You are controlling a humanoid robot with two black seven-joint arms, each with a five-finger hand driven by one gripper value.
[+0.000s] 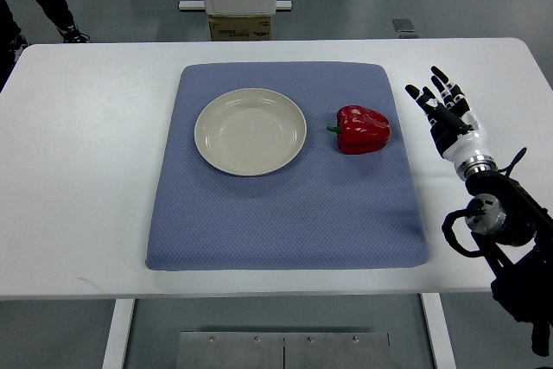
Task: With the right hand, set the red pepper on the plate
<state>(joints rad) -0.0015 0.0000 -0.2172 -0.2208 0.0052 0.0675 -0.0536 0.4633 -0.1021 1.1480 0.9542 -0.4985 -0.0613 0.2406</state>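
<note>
Fingers [436,97] of the right hand [445,114] are seen spread and extended, nothing being held or touched — the hand is poised over the bare table [86,170], to the right of the red pepper [363,129] and clear of it. The approach step is judged to be in hand, no grasp yet made. A leftward reach and closing around the pepper — lying on the blue mat [285,222], just right of the empty plate [251,131] — is called for next.

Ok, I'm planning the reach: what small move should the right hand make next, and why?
Probably move the right hand left toward the pepper. Its fingers are spread and empty, off the mat's right edge, and the pepper lies on the mat beside the bare plate.
</note>
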